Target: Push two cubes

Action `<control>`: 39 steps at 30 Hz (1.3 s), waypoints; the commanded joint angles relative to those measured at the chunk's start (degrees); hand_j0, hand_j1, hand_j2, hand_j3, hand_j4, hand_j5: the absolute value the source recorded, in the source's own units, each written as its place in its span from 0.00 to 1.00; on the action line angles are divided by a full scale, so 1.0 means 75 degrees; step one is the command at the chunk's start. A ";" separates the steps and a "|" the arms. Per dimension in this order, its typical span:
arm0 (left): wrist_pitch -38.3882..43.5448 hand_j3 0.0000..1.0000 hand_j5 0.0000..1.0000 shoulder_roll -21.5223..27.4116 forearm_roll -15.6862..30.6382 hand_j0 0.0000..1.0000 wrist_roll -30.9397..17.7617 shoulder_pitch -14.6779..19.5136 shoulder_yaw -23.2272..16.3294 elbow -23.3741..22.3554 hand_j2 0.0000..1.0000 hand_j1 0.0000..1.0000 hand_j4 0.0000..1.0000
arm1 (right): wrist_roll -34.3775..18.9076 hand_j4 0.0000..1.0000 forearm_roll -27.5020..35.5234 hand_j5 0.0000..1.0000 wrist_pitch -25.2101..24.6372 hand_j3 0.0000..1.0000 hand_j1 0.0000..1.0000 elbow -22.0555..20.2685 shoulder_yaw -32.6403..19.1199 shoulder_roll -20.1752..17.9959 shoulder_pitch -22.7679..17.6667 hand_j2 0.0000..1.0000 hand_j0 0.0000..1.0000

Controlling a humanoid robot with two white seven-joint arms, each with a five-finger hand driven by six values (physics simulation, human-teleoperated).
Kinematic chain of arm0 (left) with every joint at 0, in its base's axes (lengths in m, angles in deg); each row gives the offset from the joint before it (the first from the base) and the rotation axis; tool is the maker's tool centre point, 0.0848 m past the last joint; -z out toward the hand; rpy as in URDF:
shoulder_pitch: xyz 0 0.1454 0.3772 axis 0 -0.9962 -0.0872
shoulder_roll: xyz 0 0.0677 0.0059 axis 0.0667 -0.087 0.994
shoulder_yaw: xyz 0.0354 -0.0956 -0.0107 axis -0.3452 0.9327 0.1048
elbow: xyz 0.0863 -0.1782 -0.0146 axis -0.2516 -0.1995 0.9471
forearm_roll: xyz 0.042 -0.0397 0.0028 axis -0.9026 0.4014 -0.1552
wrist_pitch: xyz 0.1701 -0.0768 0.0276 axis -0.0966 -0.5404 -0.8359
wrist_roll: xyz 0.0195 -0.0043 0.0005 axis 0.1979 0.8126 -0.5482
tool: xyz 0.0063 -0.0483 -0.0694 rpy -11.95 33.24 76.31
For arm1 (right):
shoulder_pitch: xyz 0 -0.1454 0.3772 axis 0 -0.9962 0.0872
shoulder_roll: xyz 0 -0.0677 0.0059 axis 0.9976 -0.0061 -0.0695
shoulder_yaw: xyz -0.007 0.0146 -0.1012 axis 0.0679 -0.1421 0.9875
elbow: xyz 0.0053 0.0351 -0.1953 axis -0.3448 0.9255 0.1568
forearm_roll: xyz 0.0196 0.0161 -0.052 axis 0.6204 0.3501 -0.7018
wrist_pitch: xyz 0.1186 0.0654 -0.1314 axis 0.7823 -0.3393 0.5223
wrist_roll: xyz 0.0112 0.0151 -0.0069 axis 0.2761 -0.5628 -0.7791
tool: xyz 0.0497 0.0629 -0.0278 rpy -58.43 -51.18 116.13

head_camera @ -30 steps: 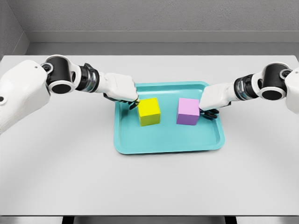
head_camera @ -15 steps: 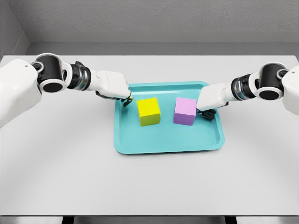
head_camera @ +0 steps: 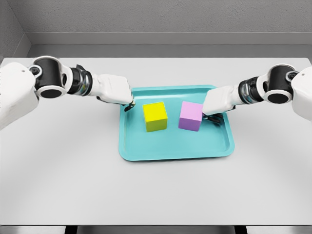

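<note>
A yellow cube [head_camera: 155,116] and a pink cube [head_camera: 190,116] stand side by side in a teal tray [head_camera: 175,146], with a narrow gap between them. My left hand [head_camera: 127,104] hovers at the tray's left rim, fingers curled, apart from the yellow cube. At the pink cube's right side my right hand [head_camera: 209,116] has its curled fingers against that face. Neither hand grasps anything.
The tray lies in the middle of a white table [head_camera: 73,170]. A grey wall runs along the table's far edge. Both white arms reach in over the table from the sides.
The left hand has drawn back leftward from the yellow cube to the tray's rim. The right hand has moved left, and the pink cube has slid left toward the yellow one.
</note>
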 commanded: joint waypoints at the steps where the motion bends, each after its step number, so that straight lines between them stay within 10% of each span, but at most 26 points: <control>1: 0.0015 0.48 0.48 0.0013 -0.0017 0.48 0.0002 0.0000 -0.0001 0.0069 0.48 0.48 0.48 | 0.0000 0.16 0.0015 0.16 -0.0013 0.16 0.16 -0.0004 -0.0007 0.0018 0.0000 0.16 0.16; 39: 0.0015 0.48 0.48 -0.0163 -0.0134 0.48 0.0002 -0.0234 -0.0071 0.0409 0.48 0.48 0.48 | 0.0000 0.16 0.0015 0.16 -0.0013 0.16 0.16 -0.0016 0.0005 -0.0251 0.0410 0.16 0.16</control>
